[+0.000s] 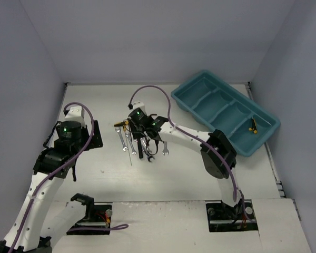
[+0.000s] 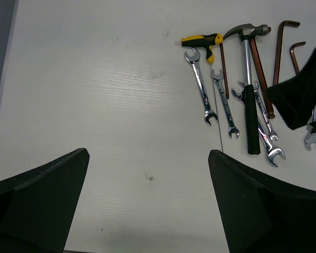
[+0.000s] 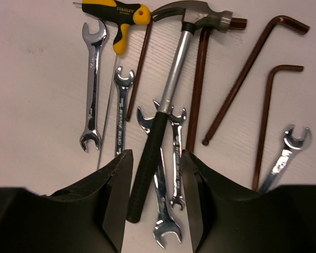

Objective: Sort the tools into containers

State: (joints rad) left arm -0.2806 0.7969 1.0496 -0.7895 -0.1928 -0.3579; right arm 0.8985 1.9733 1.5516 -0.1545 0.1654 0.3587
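Pincers from above: the right pincer (image 1: 146,143) hangs low over the tool pile in the middle of the surface (image 1: 168,179); the left pincer (image 1: 90,136) is well apart to the left. From this view I cannot tell how either stands.
Tools from above: silver wrenches (image 1: 125,143) lie side by side, partly hidden under the right wrist.
Tray from above: the teal tray (image 1: 185,98) sits at the far right, set at a slant, with long compartments side by side. One yellow-and-black tool (image 1: 254,125) lies in a compartment toward its right end.
Left pincer, left wrist view: it is wide open (image 2: 147,205), holding nothing, with dark fingers (image 2: 37,203) either side of bare surface.
Tools, left wrist view: the pile is far and to the right. It shows the hammer (image 2: 248,95), the yellow-and-black T-handle driver (image 2: 203,41), wrenches and brown hex keys (image 2: 280,47). A dark part of the right arm (image 2: 300,100) covers its right edge.
Right pincer, right wrist view: it is open (image 3: 155,195), with fingers (image 3: 116,195) either side of the hammer's black grip. The left finger is just beside the grip; I cannot tell whether they touch.
Hammer, right wrist view: the head points far and sits beside the driver; the shaft lies over crossed wrenches.
Flanks, right wrist view: two wrenches lie left of the hammer. Hex keys and one more wrench lie right.
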